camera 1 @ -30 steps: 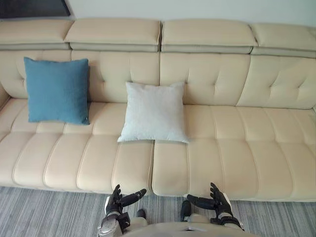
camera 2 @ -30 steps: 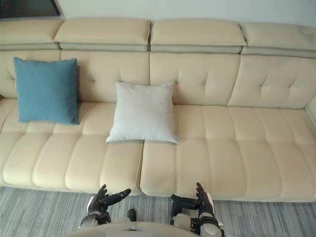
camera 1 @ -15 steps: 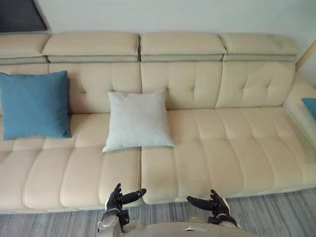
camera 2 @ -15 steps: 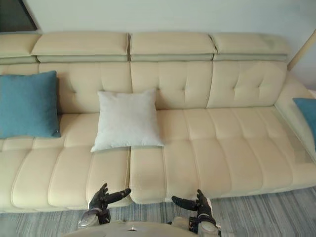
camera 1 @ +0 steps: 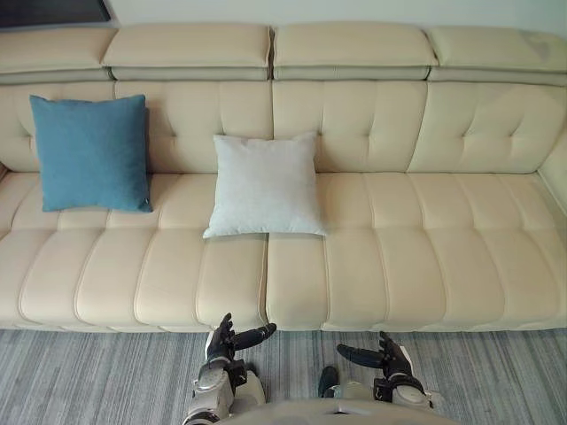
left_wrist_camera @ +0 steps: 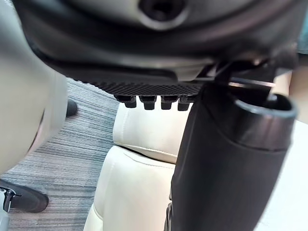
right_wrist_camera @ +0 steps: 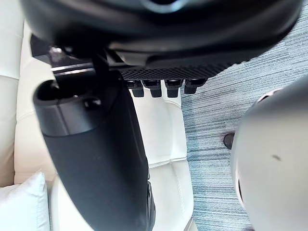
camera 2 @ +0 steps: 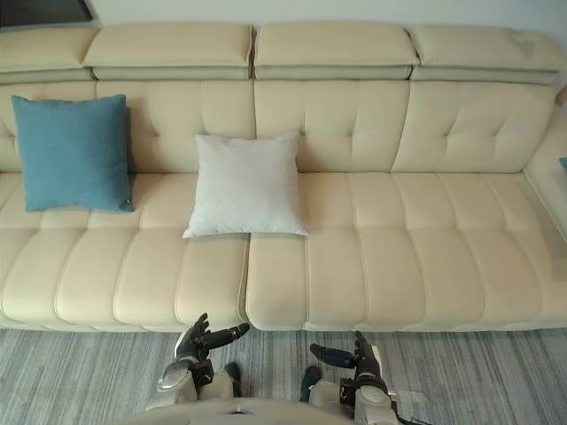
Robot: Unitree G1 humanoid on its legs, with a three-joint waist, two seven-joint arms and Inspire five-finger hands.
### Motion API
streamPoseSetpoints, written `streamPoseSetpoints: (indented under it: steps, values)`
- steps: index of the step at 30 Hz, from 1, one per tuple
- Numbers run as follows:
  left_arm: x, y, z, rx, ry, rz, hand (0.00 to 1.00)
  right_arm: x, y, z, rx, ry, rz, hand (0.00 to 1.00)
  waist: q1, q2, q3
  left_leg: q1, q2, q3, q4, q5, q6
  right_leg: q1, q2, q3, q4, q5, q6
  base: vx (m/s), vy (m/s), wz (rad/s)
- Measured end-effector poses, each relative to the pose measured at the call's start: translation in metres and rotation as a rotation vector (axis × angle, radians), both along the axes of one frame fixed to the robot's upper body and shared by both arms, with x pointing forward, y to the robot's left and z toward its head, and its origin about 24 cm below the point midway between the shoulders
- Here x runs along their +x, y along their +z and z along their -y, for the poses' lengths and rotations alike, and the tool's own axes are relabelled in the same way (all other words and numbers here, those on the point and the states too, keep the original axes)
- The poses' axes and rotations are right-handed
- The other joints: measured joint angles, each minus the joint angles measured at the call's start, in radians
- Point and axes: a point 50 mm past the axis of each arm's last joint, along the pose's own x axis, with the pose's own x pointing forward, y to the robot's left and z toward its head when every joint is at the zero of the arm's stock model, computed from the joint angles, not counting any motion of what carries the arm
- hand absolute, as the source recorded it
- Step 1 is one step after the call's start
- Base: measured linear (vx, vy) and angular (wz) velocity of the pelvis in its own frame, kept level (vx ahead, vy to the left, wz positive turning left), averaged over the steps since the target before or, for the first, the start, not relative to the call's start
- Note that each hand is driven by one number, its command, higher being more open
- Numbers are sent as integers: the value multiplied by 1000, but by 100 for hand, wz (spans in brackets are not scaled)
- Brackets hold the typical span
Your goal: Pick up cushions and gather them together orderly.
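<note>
A cream sofa (camera 1: 407,266) spans the room above grey carpet (camera 1: 89,376). My left robot hand (camera 1: 229,342) and right robot hand (camera 1: 383,358) hang released and empty, short of the seat edge. The white cushion (camera 1: 266,186) leans mid-sofa, and the blue cushion (camera 1: 90,152) stands well apart. Risk: a shallow pinch lets soft fabric slip, or a long reach topples a cushion.
</note>
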Motion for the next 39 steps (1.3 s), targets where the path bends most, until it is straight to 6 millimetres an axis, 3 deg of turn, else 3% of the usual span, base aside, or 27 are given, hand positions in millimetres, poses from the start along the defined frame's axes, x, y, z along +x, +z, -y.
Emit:
streamPoseSetpoints:
  steps: [1,3,4,8,12,14,18,19,20,21,22,24,25,27,29,31,32,34,35,36,38,39]
  values:
    - [2,0,3,-11,6,3,100,3,1,1,-2,1,3,100,2,4,4,15,-8,-5,-32,-13,1,-4,-2,14,3,7,18,-147,201,-24]
    - [1,1,-7,16,19,3,100,1,-1,-9,29,1,1,100,2,-25,-7,24,-31,26,-58,-13,14,6,-21,28,-36,45,44,-157,195,-28]
    - [0,1,-8,20,20,1,100,0,-1,-10,31,-1,-1,100,2,-28,-9,32,-35,31,-65,-12,15,11,-22,36,-43,48,46,-51,106,-24]
    - [-10,-5,-8,13,17,-41,100,-7,-3,-2,27,-50,-18,100,-1,-6,-29,133,-67,58,-149,-3,19,90,-19,85,-140,95,55,31,61,-28]
    - [-20,-11,-8,8,5,-96,100,-13,-6,7,22,-88,-50,100,-5,20,-60,167,-69,94,-180,18,26,90,9,148,-192,125,56,138,18,-47]
    - [-23,-13,-10,17,-5,-113,100,-13,-6,7,24,-87,-53,100,-4,19,-60,184,-65,95,-189,18,26,92,22,185,-209,135,49,144,-27,-78]
    - [-25,-15,-13,35,-39,-147,100,-11,-6,11,28,-102,-50,100,-9,22,-37,249,-44,202,-190,-18,27,75,73,312,-219,170,37,34,14,-125]
    - [-21,-14,-11,38,-56,-136,100,-7,-6,11,20,-81,-50,100,-11,28,-31,245,-30,239,-183,-44,29,42,100,282,-233,209,10,-92,-35,-150]
    - [-16,-12,-14,55,-83,-124,100,5,-4,9,23,-61,-31,100,-10,32,-8,227,-13,305,-179,-49,24,23,91,138,-248,178,-77,-101,-61,-147]
    - [-13,-12,-12,53,-92,-122,100,7,-3,11,19,-60,-27,100,-18,40,1,226,-3,324,-178,-49,23,6,77,58,-219,163,-88,-48,-26,-151]
    - [-10,-11,-8,55,-123,-117,100,9,-2,15,12,-65,-30,100,-22,55,15,239,17,384,-180,-46,18,-31,28,-174,-99,90,-115,58,32,-115]
    - [-12,-12,-11,66,-137,-126,100,7,-3,17,3,-71,-35,100,-23,54,21,265,20,461,-179,-46,17,-28,-29,-414,12,31,-153,141,9,-136]
    - [-13,-12,-14,74,-134,-130,100,6,-3,17,0,-73,-39,100,-20,44,23,285,9,496,-179,-46,16,-18,-41,-496,25,0,-132,198,-99,-160]
    - [-10,-11,-14,77,-138,-123,100,5,-3,23,-19,-78,-46,100,-33,59,34,311,11,522,-180,-46,14,-20,-24,-505,37,-14,-119,150,-102,-121]
    - [-2,-8,-11,82,-166,-105,100,4,-2,29,-34,-91,-48,100,-35,70,41,324,29,523,-145,-40,5,-21,10,-446,33,-34,-122,109,-153,-79]
    - [5,-6,-7,86,-204,-87,100,3,-3,29,-34,-89,-53,100,-43,58,41,291,83,516,28,-40,4,-10,29,-407,32,-64,-111,139,-244,-66]
    - [6,-6,-4,86,-230,-85,100,3,-3,27,-33,-80,-52,100,-49,56,50,212,171,462,290,-11,51,36,64,-376,-6,-66,-118,113,-248,-60]
    - [0,-8,-1,73,-241,-97,100,3,-3,25,-34,-57,-56,100,-41,52,63,110,224,359,558,-40,125,85,107,-325,-38,-71,-128,105,-178,-79]
    - [3,-6,-3,77,-244,-82,100,5,-3,24,-38,-42,-58,100,-38,58,68,42,199,273,646,-71,101,108,123,-295,-52,-77,-137,151,-119,-106]
    - [8,-3,-5,87,-241,-50,100,3,-4,24,-38,-41,-68,100,-26,46,79,-18,143,201,662,-98,73,131,133,-257,-63,-79,-143,185,-91,-127]
    - [19,6,-4,99,-234,23,100,2,-6,24,-37,-51,-85,100,13,36,105,-114,12,83,485,-119,71,184,148,-166,-93,-75,-134,153,-29,-130]
    - [20,6,-4,101,-234,30,100,2,-6,23,-37,-53,-85,100,14,36,108,-131,-13,64,424,-118,69,190,150,-152,-101,-75,-133,124,-11,-93]
